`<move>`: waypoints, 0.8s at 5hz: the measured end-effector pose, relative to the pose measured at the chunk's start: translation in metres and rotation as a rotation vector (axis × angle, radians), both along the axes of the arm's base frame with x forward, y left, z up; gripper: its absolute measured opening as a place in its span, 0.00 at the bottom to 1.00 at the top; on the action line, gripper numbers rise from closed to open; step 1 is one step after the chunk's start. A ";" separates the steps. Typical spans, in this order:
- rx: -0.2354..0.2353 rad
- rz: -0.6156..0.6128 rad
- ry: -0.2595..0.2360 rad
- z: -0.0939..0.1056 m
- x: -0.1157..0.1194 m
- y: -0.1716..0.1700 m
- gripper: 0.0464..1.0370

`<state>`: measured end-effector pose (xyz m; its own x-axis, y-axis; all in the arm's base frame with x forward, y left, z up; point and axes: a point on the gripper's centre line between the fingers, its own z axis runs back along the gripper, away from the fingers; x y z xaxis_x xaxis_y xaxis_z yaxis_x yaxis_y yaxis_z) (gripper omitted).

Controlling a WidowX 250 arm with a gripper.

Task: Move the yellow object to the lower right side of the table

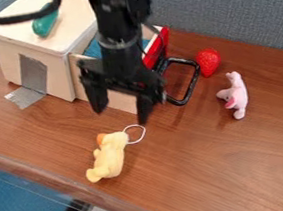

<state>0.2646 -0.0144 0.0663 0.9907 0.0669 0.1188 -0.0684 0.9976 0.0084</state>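
Yellow plush toy [110,155] near the table edge [69,187], broad wood surface [211,167] rightward; end effector [122,104] beyond, fingers apart.

You see a soft yellow plush toy [109,156] with an orange beak [100,138] and a white loop [136,140]. Your gripper [123,115] is black, like the handle [191,90] on the red drawer front [155,50]. You have a pink toy [237,96] with a deeper pink patch, a red strawberry [209,61], a teal-green object [44,26], a pale cream box [13,59], a brown table [200,161] streaked with darker grain, and flecked blue-grey panels [226,5].
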 end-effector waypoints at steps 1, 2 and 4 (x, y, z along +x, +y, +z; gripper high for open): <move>0.021 -0.002 0.027 -0.013 -0.006 0.002 0.96; 0.058 0.000 0.067 -0.030 -0.008 0.007 0.96; 0.090 0.021 0.127 -0.059 -0.011 0.025 0.96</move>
<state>0.2537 0.0111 0.0068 0.9966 0.0826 -0.0009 -0.0820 0.9908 0.1073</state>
